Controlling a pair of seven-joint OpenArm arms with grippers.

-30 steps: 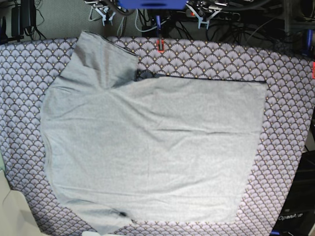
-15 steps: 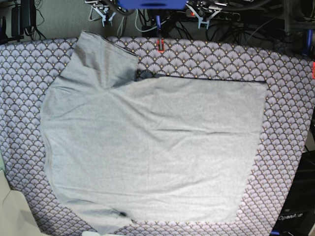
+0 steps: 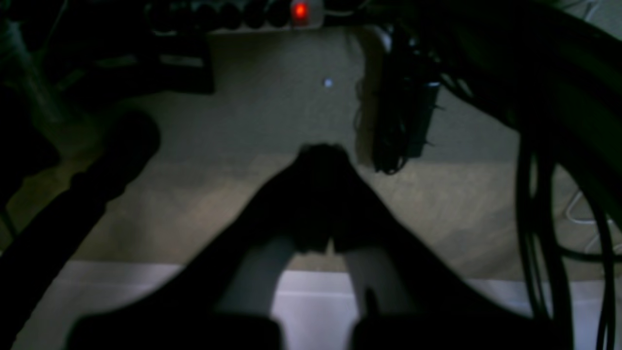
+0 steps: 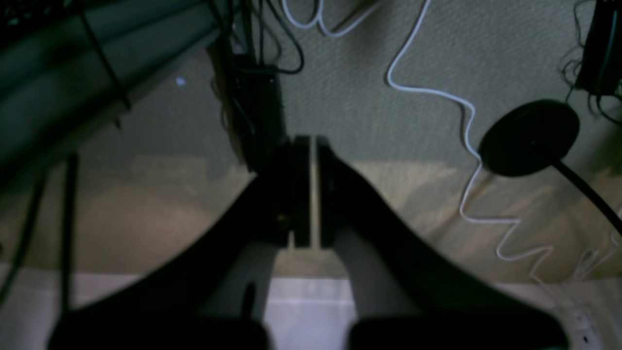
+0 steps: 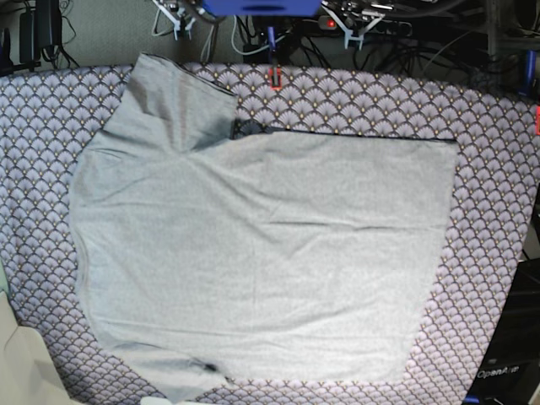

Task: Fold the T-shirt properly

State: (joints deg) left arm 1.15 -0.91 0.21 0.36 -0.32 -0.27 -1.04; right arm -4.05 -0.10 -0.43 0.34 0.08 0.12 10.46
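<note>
The light grey T-shirt (image 5: 261, 253) lies spread flat and sideways in the base view. One sleeve (image 5: 173, 101) points to the back left, the other (image 5: 173, 375) reaches the front edge, and the hem (image 5: 443, 228) is at the right. A dark bit of its inside (image 5: 249, 128) shows under the back sleeve. Both grippers hang beyond the table's back edge, away from the shirt. My right gripper (image 5: 173, 21) (image 4: 312, 143) is shut on nothing. My left gripper (image 5: 353, 25) (image 3: 323, 150) is also shut and empty, over the floor.
A purple-grey scallop-patterned cloth (image 5: 494, 211) covers the table under the shirt. Cables and a power strip with a red light (image 3: 300, 10) lie on the floor behind. A black round base (image 4: 529, 136) and a white cable (image 4: 466, 126) lie there too. A small orange marker (image 5: 274, 78) sits at the back edge.
Both grippers have stayed about where they were. The T-shirt has not moved.
</note>
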